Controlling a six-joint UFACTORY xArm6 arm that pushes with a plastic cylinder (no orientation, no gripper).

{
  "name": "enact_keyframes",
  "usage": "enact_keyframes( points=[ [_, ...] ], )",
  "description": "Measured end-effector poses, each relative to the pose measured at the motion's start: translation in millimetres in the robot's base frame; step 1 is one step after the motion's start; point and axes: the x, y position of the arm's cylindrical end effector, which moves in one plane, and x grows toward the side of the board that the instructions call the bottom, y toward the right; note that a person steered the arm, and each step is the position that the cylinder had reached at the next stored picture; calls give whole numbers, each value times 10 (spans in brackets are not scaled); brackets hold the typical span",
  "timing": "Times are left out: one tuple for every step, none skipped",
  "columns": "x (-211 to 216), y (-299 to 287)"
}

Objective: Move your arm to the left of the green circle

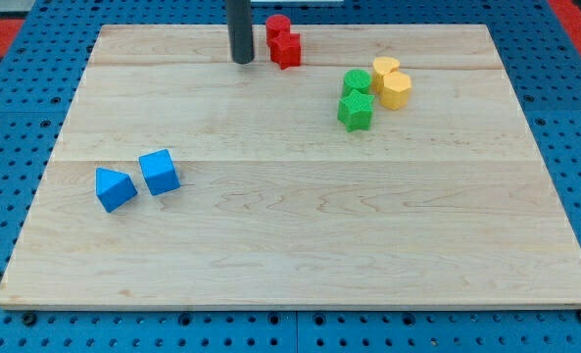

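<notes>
The green circle [357, 82] lies at the board's upper right, touching a green star [356, 111] just below it. My tip [243, 61] is at the view's top, well to the left of the green circle and slightly above its level. It stands just left of two red blocks: a red cylinder [277, 26] and a red star [287, 49]. The tip touches no block.
A yellow heart-like block [385, 71] and a yellow hexagon-like block [396, 91] sit right of the green circle. A blue triangle [115, 188] and a blue cube [160, 172] lie at the board's left. The wooden board [290, 245] rests on a blue pegboard.
</notes>
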Motion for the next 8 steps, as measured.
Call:
enact_keyframes(
  points=[
    [61,-504],
    [106,-837],
    [356,-853],
    [620,-791],
    [765,-784],
    [780,-661],
    [779,-605],
    [798,-345]
  ],
)
